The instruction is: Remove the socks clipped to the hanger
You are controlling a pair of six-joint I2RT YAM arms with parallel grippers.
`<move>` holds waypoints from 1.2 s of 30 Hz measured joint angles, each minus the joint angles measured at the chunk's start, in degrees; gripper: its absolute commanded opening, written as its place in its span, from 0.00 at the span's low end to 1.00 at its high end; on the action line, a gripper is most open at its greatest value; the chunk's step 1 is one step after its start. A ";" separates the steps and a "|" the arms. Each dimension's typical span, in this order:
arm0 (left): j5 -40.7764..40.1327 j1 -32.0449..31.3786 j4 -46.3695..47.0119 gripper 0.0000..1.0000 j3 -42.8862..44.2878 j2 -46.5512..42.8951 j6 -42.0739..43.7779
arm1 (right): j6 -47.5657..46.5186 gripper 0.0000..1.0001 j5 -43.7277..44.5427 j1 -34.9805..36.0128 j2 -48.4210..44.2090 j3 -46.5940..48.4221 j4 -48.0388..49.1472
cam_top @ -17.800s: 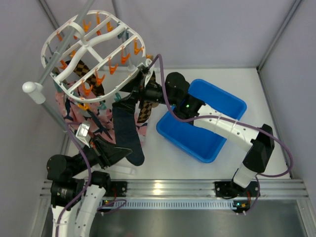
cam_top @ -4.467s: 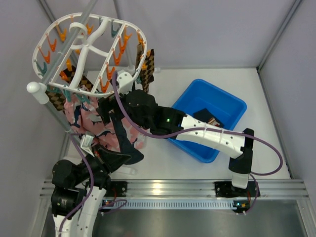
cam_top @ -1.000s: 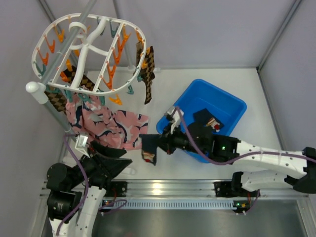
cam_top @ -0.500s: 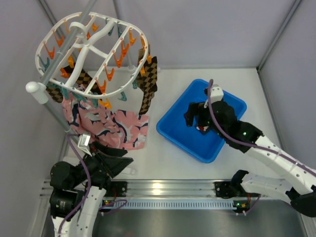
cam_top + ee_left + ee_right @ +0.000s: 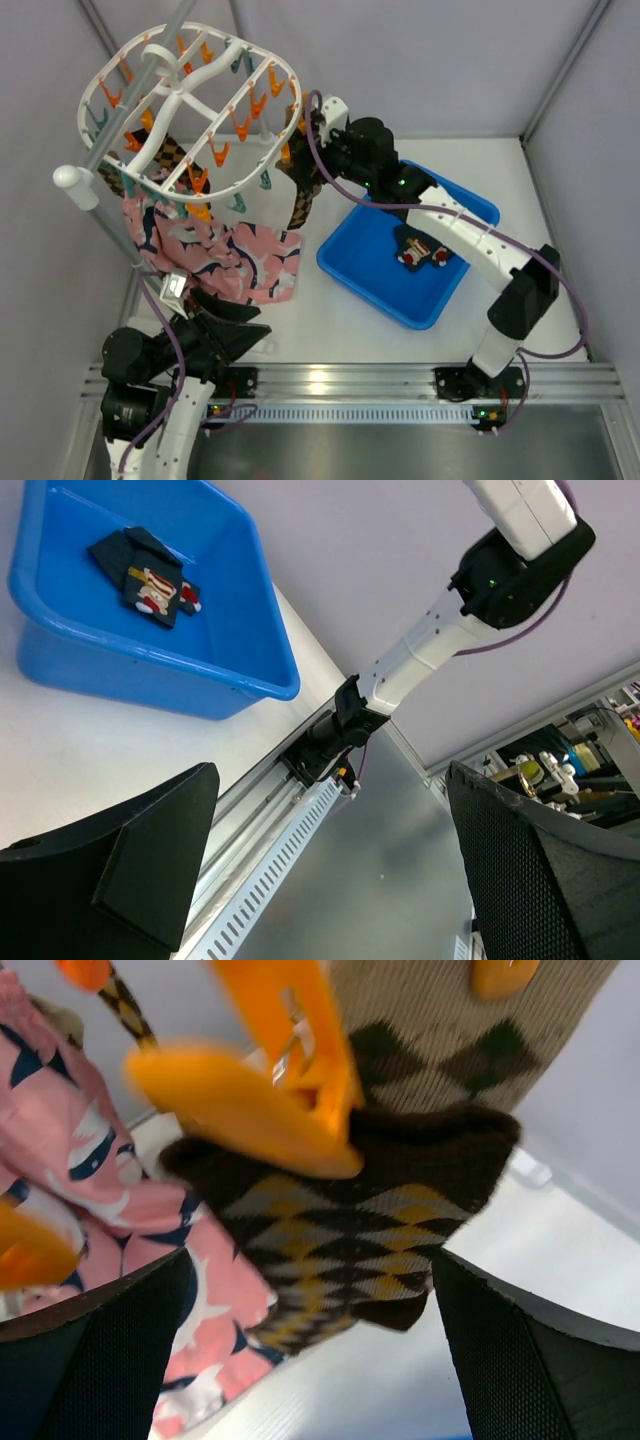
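Observation:
The white hanger [image 5: 190, 100] hangs from a grey pole at the upper left, with orange and teal clips around it. A brown-and-black checkered sock [image 5: 303, 200] dangles from its right end, and a pink cloth hangs below it. My right gripper [image 5: 308, 150] is up at that checkered sock and open. In the right wrist view the checkered sock [image 5: 350, 1220] hangs from an orange clip [image 5: 270, 1090] between the wide fingers of the right gripper [image 5: 310, 1360], touching neither. My left gripper [image 5: 255, 318] is low at the near left, open and holding nothing.
A blue bin [image 5: 365, 265] stands right of centre with a dark sock [image 5: 420, 248] in it. The left wrist view shows the blue bin [image 5: 120, 670], the dark sock [image 5: 145, 570] and the right arm's base by the metal rail. A second checkered sock [image 5: 165, 155] hangs under the hanger.
My right gripper opened and let a dark sock fall into the blue bin, then rose left to the checkered sock. The hanger swung a little. The left gripper opened and moved down a little.

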 measured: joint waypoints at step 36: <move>-4.44 0.00 -0.02 0.98 -0.63 2.75 4.42 | 23.85 0.00 -41.16 -1.55 -11.50 -22.03 23.32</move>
